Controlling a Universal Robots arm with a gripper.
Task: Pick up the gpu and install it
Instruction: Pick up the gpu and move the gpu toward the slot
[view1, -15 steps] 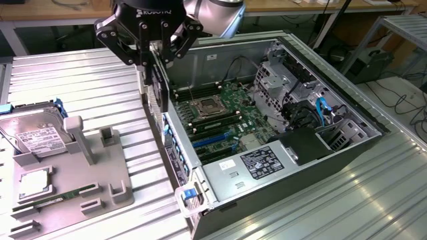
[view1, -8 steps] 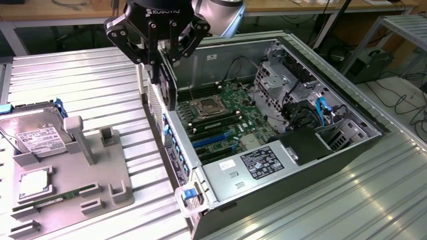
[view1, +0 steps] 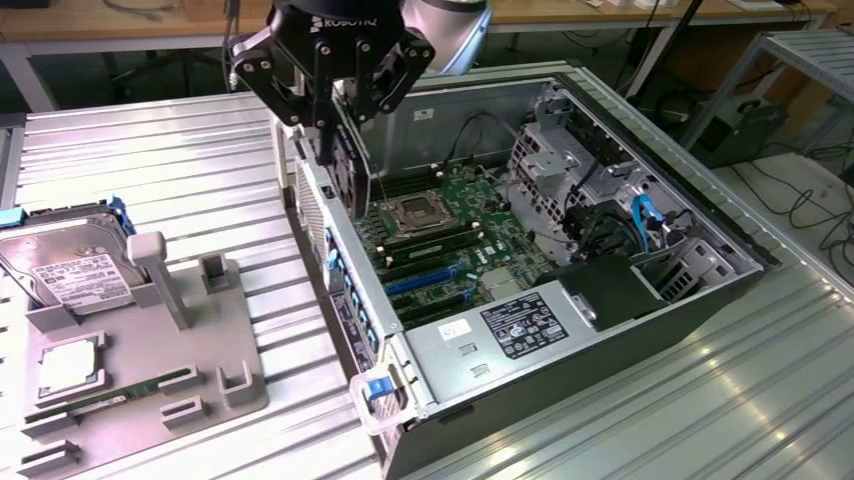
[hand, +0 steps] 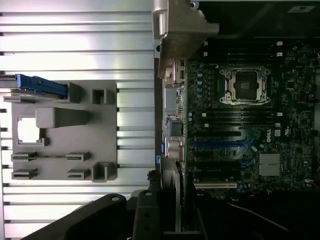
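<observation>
My gripper (view1: 336, 120) hangs over the rear wall of the open computer case (view1: 400, 345), shut on the gpu (view1: 352, 170). The gpu shows edge-on as a thin dark slab pointing down toward the motherboard (view1: 461, 225). In the wrist view the gpu (hand: 179, 197) is a narrow strip with a silver bracket edge between my black fingers (hand: 145, 217). It stands above the case's rear edge, near the blue expansion slots (hand: 220, 144). The slots (view1: 427, 277) lie lower in the case, toward the exterior view's bottom, apart from the card.
A grey parts fixture (view1: 200, 375) sits at the exterior view's left with a hard drive (view1: 74, 265), a RAM stick (view1: 114, 395) and a CPU (view1: 67, 365). Inside the case are the CPU socket (view1: 411, 213), cables and a power supply (view1: 534, 322). A ribbed metal table (view1: 160, 160) lies below.
</observation>
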